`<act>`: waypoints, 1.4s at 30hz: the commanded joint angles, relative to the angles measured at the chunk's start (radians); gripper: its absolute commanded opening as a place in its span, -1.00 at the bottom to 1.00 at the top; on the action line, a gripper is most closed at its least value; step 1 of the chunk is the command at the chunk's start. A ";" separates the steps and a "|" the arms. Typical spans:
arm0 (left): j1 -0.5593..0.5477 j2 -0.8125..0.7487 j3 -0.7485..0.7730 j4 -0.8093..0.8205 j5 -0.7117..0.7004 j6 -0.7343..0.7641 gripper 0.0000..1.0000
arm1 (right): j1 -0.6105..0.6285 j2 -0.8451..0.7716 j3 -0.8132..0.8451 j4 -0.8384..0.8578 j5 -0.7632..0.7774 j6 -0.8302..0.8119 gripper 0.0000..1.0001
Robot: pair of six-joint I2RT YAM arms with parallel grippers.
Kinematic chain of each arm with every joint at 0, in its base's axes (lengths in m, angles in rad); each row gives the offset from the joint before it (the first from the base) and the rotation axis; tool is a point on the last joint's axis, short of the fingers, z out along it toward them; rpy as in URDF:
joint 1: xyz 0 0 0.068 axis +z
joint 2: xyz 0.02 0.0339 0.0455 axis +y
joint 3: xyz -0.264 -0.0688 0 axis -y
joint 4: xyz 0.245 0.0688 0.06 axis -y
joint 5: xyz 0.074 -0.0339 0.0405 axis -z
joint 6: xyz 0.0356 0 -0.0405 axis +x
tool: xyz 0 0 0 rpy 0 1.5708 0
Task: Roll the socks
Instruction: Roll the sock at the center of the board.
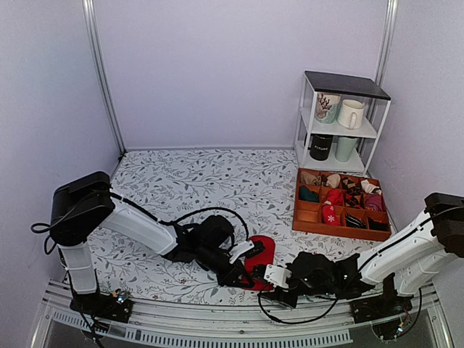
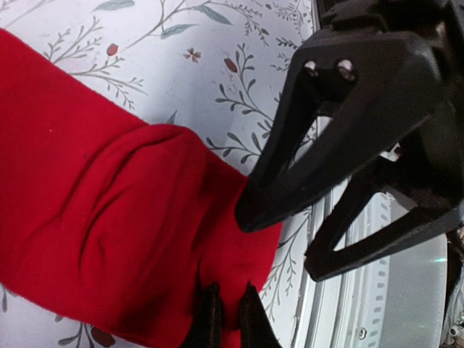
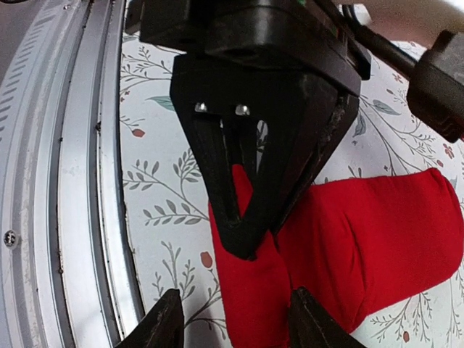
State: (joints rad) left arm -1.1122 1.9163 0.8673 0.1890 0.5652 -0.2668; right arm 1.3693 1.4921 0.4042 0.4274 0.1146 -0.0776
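The plain red socks (image 1: 262, 250) lie flat on the floral tablecloth near the front edge, between the two arms. In the left wrist view the socks (image 2: 109, 217) fill the left half. My left gripper (image 2: 230, 313) is shut, pinching the fabric at the socks' near end; it also shows in the top view (image 1: 245, 274). In the right wrist view the socks (image 3: 377, 232) stretch to the right. My right gripper (image 3: 235, 322) is open, its fingers either side of the same end, just below the left gripper (image 3: 246, 232). No white mark shows.
A wooden divided tray (image 1: 304, 225) holding several sock bundles stands at the right. A white shelf (image 1: 341, 119) with mugs stands behind it. The metal front rail (image 3: 65, 181) runs right beside both grippers.
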 commanded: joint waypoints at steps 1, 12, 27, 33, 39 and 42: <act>0.003 0.076 -0.056 -0.188 -0.057 -0.004 -1.00 | 0.009 0.030 0.009 0.001 0.049 0.018 -0.01; 0.005 0.088 -0.054 -0.179 -0.056 -0.005 -1.00 | 0.009 0.125 0.041 -0.040 0.068 0.109 -0.60; -0.027 -0.299 -0.308 0.345 -0.305 0.169 0.02 | -0.109 0.038 -0.036 -0.093 -0.285 0.460 -0.76; -0.097 -0.322 -0.459 0.720 -0.335 0.347 0.09 | -0.165 0.081 -0.056 -0.081 -0.437 0.593 -0.76; -0.116 -0.165 -0.407 0.758 -0.219 0.390 0.15 | -0.199 0.152 -0.053 -0.069 -0.499 0.628 -0.77; -0.117 -0.097 -0.384 0.759 -0.212 0.407 0.15 | -0.203 0.158 -0.052 -0.065 -0.502 0.631 -0.77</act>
State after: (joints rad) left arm -1.2148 1.7397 0.4519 0.8757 0.3107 0.0811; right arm 1.1683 1.5921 0.3847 0.4988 -0.3340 0.5148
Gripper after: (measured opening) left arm 0.576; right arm 0.116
